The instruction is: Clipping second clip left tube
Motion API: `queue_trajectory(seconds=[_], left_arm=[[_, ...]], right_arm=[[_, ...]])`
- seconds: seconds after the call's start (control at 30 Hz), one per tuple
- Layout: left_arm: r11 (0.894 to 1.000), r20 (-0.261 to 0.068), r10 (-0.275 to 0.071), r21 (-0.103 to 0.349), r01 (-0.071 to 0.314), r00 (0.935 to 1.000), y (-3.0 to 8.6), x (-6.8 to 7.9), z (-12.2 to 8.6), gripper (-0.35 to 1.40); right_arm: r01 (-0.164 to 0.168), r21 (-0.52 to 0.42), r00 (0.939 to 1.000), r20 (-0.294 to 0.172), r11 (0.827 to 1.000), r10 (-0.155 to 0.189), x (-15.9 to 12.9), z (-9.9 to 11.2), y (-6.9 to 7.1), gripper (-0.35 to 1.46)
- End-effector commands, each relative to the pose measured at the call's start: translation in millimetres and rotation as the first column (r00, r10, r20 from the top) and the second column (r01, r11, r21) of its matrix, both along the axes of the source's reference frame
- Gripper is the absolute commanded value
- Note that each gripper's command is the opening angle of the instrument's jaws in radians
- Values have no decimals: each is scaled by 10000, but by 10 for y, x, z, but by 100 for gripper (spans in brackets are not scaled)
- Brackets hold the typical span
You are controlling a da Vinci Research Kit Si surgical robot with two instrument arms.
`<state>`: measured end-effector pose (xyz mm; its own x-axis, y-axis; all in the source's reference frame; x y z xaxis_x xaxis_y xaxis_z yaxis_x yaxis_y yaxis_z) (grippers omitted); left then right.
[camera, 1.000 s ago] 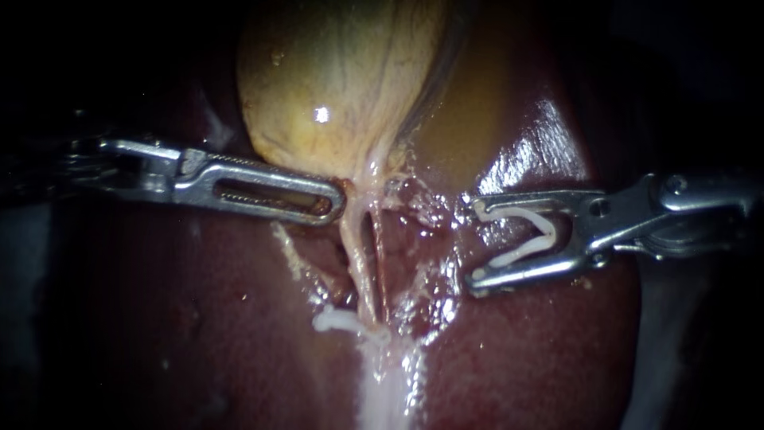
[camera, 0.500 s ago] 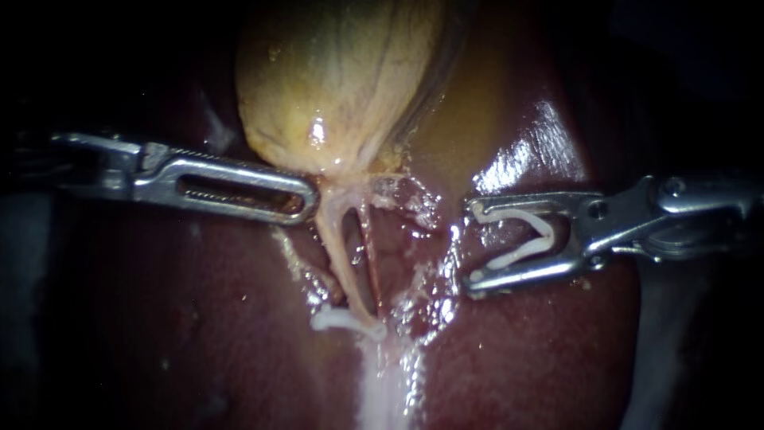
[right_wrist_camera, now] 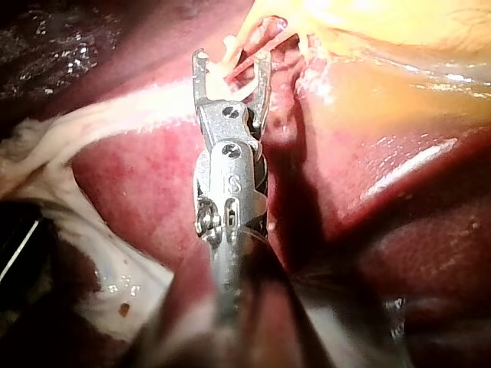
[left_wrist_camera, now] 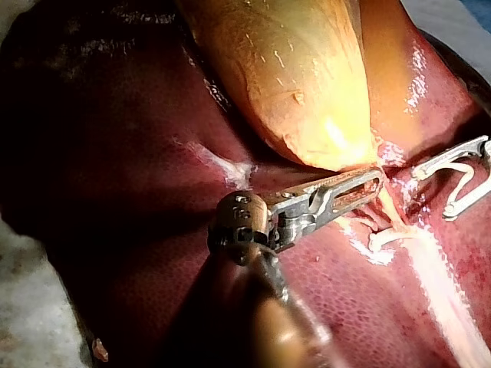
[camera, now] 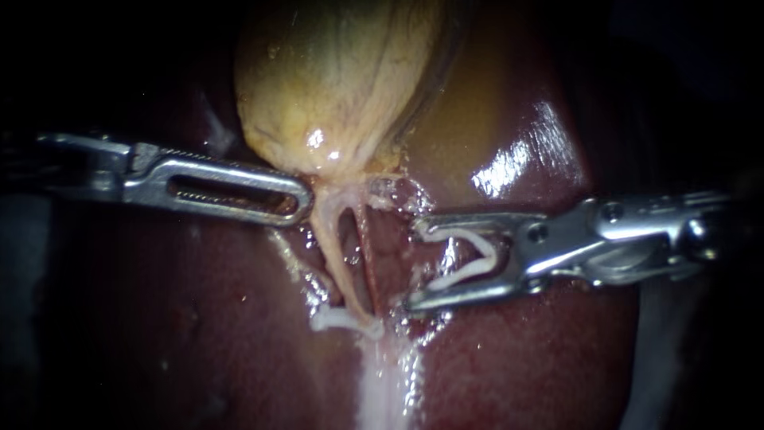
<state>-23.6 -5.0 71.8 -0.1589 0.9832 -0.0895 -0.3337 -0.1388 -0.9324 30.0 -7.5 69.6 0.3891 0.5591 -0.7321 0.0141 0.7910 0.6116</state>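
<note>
The yellow gallbladder (camera: 342, 80) lies on the dark red liver (camera: 199, 318). From its neck run a pale left tube (camera: 330, 247) and a thin reddish right tube (camera: 368, 255). A white clip (camera: 338, 320) sits across the left tube's lower end. My left instrument (camera: 301, 199) has its slotted jaws shut on tissue at the gallbladder's neck, holding it leftward; the left wrist view shows the same grip (left_wrist_camera: 372, 182). My right instrument (camera: 414, 264) holds an open white clip (camera: 465, 255) between its wide-set jaws, its tips just right of the tubes. In the right wrist view its jaws (right_wrist_camera: 230, 65) reach the tubes (right_wrist_camera: 253, 42).
A white glistening band of tissue (camera: 390, 390) runs down the liver below the tubes. Wet, frayed tissue (camera: 406, 199) lies between the tubes and my right instrument. A yellow-brown patch of the liver bed (camera: 477, 103) shows right of the gallbladder.
My right instrument has moved left with its clip, close to the tubes. My left instrument has drawn the neck tissue leftward, spreading the two tubes apart.
</note>
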Motion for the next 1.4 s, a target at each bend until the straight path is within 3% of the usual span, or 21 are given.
queue_trajectory(seconds=[0.03, 0.53, 0.93, 1.1, 1.23, 1.33, 1.4], left_arm=[[10000, -9, -2, -5, 2, 10000, 0, 0, 1, -35], [10000, -6, 9, -59, -9, 10000, -2, -4, -3, -35], [10000, -9, 4, -61, -4, 10000, -2, -5, -2, -35], [10000, -10, 2, -61, -2, 10000, -2, -5, -2, -35], [10000, -11, 1, -61, -1, 10000, -2, -5, -2, -35], [10000, -11, 1, -61, -1, 10000, -2, -5, -2, -35], [10000, -10, 2, -62, -2, 10000, -2, -5, -2, -35]], right_arm=[[27, 28, 10000, -11, 10000, -27, 4, 2, -3, 49], [-7, 277, 10000, 4, 9996, 7, 37, 34, -22, 49], [202, 657, 9998, -67, 9976, -198, 70, 60, -51, 49], [100, 850, 9999, 7, 9963, -101, 76, 65, -52, 45], [10, 1192, 10000, 76, 9929, -19, 73, 67, -49, 28], [-52, 1418, 9999, 123, 9899, 35, 68, 67, -47, -9], [-89, 1701, 9997, 256, 9854, 46, 67, 68, -45, -24]])
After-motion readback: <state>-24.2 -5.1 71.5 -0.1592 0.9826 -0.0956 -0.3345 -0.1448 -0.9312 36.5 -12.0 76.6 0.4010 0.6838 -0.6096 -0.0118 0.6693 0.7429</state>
